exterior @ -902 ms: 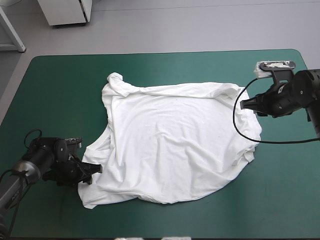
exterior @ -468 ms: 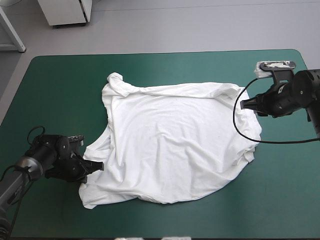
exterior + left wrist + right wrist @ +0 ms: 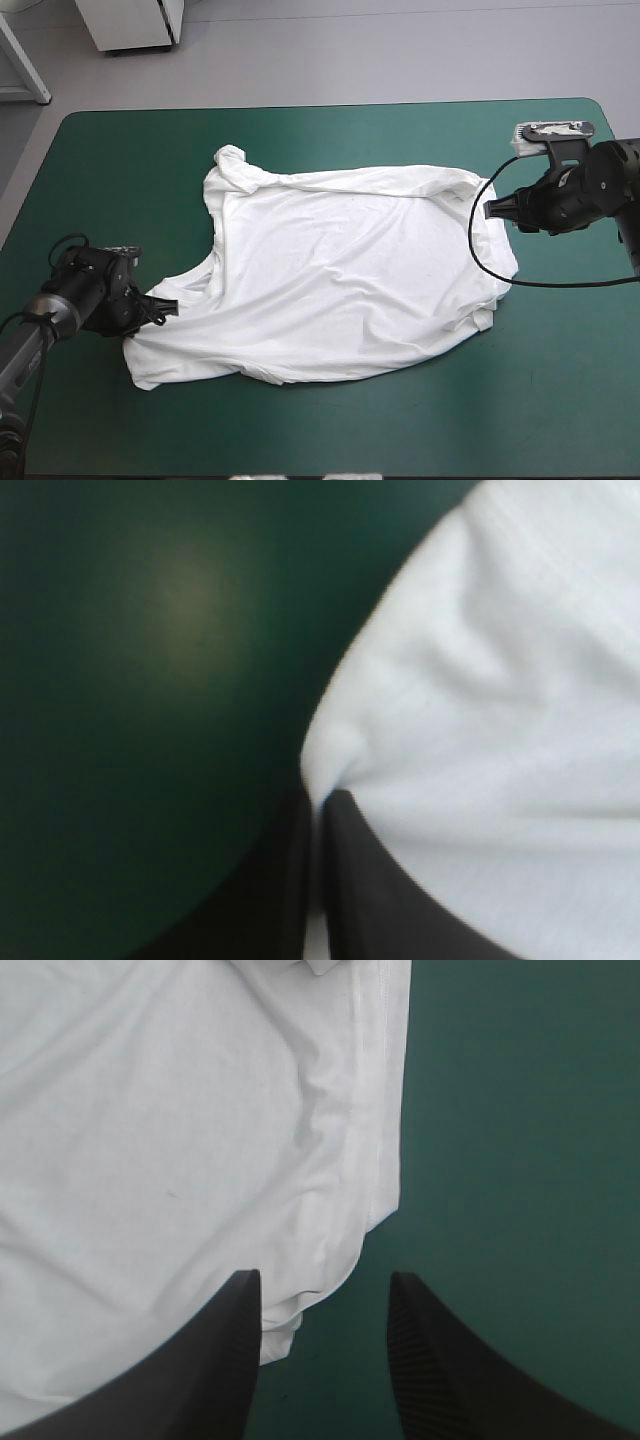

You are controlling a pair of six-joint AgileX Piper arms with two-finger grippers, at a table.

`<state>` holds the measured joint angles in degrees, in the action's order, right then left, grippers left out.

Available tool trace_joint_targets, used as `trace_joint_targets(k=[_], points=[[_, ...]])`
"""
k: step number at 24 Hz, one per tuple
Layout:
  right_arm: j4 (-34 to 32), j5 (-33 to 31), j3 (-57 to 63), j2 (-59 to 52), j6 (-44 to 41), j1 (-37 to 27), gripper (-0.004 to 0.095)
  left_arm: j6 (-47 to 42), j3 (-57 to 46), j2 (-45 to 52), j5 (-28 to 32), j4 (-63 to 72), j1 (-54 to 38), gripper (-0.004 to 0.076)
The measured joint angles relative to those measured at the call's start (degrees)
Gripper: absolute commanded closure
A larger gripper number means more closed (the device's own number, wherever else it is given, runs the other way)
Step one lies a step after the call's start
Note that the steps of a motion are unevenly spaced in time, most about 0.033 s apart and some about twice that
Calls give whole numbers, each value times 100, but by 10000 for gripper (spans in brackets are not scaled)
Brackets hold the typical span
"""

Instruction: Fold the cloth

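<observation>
Spreading the T-shirt out flat looked like the step in hand, because it was not folded yet. It lay in the middle of the teal-green table. It was mostly open, but it had wrinkles, and its far left corner was bunched up.

The left gripper sat low at the shirt's near left corner. Its black fingers met in a point and pinched a bit of the white cloth between them.

The right gripper was at the shirt's right edge. Its fingers stood apart and held nothing. The shirt's edge lay just ahead of them and partly between them.

The next move would likely be for the left gripper to drag its pinched corner out to the left. Then both arms could pull the shirt smooth before the first fold.
</observation>
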<state>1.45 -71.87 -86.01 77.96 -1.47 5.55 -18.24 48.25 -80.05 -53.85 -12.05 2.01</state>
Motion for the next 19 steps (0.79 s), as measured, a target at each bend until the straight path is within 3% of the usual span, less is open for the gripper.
trace_joint_targets(k=[10, 19], points=[[-145, 0, 0, 0, 0, 0, 517, 884, 1224, -598, 45, -75, -1751, 733], [-239, 0, 0, 0, -4, 0, 517, 991, 5378, -3515, -440, -18, -1901, 733]])
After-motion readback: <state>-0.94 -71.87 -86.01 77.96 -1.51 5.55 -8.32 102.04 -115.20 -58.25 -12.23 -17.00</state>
